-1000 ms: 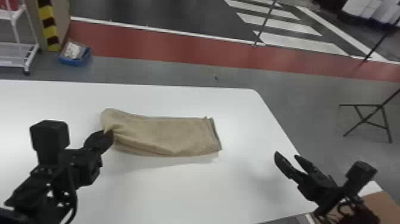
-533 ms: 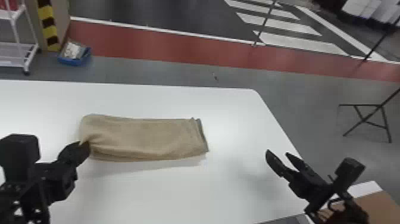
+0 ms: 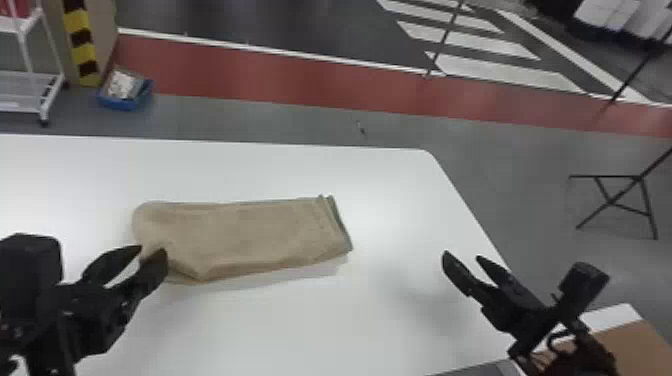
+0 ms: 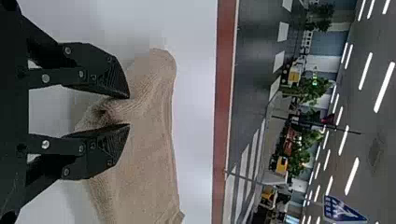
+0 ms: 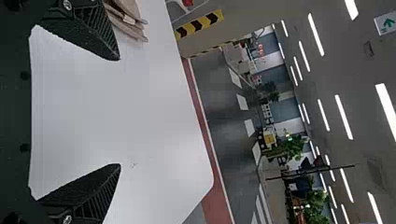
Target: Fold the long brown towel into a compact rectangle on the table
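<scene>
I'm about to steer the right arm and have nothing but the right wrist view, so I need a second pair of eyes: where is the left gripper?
Observer: In the head view, the left gripper is at the near corner of the towel's left end, its fingers apart.
Operator: Is there any cloth between those fingers?
Observer: In the left wrist view, a rumpled bit of the towel shows in the gap between the fingertips. Whether either one touches it, I can't tell.
Operator: And how does my own gripper sit relative to the table?
Observer: In the head view, the right gripper appears close to the right edge of the table.
</scene>
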### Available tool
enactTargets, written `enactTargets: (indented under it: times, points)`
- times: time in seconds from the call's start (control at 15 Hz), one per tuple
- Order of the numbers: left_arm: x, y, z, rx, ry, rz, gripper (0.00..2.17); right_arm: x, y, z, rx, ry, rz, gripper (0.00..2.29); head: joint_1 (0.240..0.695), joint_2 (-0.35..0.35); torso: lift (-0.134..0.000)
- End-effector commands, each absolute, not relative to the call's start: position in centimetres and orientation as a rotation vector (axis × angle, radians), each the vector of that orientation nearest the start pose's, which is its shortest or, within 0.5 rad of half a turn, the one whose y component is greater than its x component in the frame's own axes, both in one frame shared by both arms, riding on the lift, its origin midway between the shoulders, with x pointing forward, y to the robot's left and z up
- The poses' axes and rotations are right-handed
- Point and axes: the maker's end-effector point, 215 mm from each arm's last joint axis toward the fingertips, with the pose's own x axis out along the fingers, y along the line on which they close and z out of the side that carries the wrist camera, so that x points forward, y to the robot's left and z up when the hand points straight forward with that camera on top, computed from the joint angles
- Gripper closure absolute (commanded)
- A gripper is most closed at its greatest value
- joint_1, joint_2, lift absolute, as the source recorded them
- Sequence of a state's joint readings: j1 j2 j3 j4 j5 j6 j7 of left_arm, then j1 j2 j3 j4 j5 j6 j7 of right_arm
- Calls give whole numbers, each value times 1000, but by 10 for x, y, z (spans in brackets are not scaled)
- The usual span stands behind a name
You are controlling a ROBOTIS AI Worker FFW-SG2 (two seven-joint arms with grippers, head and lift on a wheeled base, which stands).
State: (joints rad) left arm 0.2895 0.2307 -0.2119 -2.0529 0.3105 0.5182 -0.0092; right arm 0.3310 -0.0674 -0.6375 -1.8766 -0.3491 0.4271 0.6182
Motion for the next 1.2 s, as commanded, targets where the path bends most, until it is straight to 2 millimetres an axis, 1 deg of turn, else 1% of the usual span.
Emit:
enactTargets:
  times: [0.0, 0.07, 0.13, 0.2, 0.27, 0.33, 0.4, 0.47, 0.53, 0.6, 0.67, 0.73, 0.8, 0.93, 1.13]
  points:
    - [466, 141, -386, -63, 346, -303, 235, 431, -429, -389, 263, 243, 88, 63, 695, -350, -124]
    - [473, 156, -373, -54, 312, -272, 107, 437, -423, -383, 254, 238, 98, 70, 695, -350, -124]
    - [479, 161, -364, -55, 285, -262, 93, 440, -417, -382, 246, 242, 99, 76, 695, -350, -124]
    - [488, 162, -356, -51, 269, -261, 93, 445, -405, -382, 243, 249, 111, 87, 695, -334, -124]
    - [498, 154, -355, -55, 263, -277, 134, 453, -394, -382, 229, 252, 113, 87, 695, -319, -124]
    - [509, 139, -361, -60, 271, -301, 289, 464, -379, -380, 213, 252, 122, 90, 695, -303, -124]
    - [519, 124, -366, -65, 281, -327, 437, 472, -368, -380, 211, 254, 127, 90, 695, -284, -124]
    - [529, 105, -380, -63, 308, -361, 677, 480, -355, -378, 213, 251, 138, 90, 695, -277, -124]
    - [538, 88, -390, -68, 330, -389, 1180, 485, -343, -379, 214, 257, 146, 90, 695, -273, -124]
    - [542, 75, -402, -97, 368, -424, 1733, 490, -338, -377, 210, 256, 143, 90, 695, -272, -124]
    - [549, 67, -410, -116, 395, -449, 2013, 495, -332, -376, 208, 259, 149, 90, 695, -273, -124]
    - [553, 58, -414, -108, 403, -465, 2064, 498, -331, -378, 209, 268, 136, 90, 695, -276, -124]
    - [556, 55, -416, -98, 409, -470, 2067, 502, -331, -376, 209, 270, 128, 90, 695, -278, -124]
    - [562, 60, -422, -37, 410, -452, 2067, 515, -326, -385, 221, 294, 126, 93, 695, -282, -124]
    - [565, 68, -435, 23, 425, -434, 2067, 542, -314, -402, 214, 329, 90, 117, 695, -269, -124]
